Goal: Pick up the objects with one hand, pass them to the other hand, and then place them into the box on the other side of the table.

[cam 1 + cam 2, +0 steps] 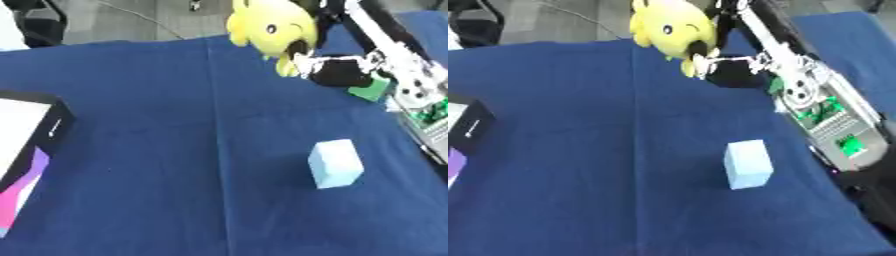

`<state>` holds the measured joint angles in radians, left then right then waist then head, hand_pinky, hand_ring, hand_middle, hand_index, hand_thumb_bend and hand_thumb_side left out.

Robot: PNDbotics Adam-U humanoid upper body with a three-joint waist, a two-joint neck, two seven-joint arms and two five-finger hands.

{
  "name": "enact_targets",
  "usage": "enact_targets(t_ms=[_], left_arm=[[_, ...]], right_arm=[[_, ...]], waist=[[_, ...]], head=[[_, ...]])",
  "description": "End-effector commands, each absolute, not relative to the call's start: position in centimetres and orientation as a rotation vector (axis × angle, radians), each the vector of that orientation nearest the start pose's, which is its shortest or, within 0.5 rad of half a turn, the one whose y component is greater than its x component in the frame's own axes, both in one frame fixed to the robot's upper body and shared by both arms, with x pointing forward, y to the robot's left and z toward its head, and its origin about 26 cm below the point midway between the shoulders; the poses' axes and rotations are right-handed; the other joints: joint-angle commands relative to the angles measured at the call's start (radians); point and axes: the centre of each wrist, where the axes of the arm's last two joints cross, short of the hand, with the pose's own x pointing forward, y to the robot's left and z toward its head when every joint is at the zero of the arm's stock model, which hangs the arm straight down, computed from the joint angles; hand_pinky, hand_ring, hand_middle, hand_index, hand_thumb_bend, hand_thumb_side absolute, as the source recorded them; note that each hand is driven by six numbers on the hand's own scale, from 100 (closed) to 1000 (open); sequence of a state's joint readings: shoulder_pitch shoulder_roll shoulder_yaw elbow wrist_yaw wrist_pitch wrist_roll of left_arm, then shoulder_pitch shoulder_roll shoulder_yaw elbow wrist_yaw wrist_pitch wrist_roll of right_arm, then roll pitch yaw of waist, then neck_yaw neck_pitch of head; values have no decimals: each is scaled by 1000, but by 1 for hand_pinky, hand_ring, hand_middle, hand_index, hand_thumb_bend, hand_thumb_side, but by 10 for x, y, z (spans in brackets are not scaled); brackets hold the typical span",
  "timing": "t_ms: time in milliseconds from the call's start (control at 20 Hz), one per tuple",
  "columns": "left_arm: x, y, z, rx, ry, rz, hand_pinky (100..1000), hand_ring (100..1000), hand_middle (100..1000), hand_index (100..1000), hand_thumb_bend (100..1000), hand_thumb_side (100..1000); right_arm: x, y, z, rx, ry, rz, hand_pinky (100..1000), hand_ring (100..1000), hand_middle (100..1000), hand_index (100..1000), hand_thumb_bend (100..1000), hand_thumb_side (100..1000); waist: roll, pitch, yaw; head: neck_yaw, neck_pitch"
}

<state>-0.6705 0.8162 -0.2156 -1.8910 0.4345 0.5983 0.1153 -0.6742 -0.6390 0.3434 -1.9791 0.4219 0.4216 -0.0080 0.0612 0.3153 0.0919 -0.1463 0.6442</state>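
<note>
A yellow plush toy (267, 27) hangs above the far side of the table, at the top of the view. My right hand (337, 71) comes in from the upper right, its fingers (302, 62) curled on the toy's lower part. A light blue block (335, 163) stands on the blue cloth, right of the middle and nearer than the hand. The box (58, 122), black-walled with a white inside and a pink and purple side, sits at the left edge. My left hand shows in neither view.
My right forearm (824, 112), with silver parts and green boards, runs along the table's right edge. A green shape (371, 90) shows beside the wrist. Blue cloth (157, 150) covers the table between box and block, with a crease down its middle.
</note>
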Motion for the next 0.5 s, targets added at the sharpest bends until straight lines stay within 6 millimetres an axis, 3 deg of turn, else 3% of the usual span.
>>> enact_targets(t_ms=[50,500], left_arm=[[307,250,325,296,-1732,-709,814,844,726,865,573,644],[298,224,327,258,-1614,-870,814,846,739,864,551,688]], right_arm=[[301,-176,279,-910,-2179,988,787,542,330,452,100,100],[291,-133,260,-1018,-2265,1123,612,505,343,456,100,100]], waist=[[-2,-31,0],[-5,-29,1]], head=[[6,19],[-2,24]])
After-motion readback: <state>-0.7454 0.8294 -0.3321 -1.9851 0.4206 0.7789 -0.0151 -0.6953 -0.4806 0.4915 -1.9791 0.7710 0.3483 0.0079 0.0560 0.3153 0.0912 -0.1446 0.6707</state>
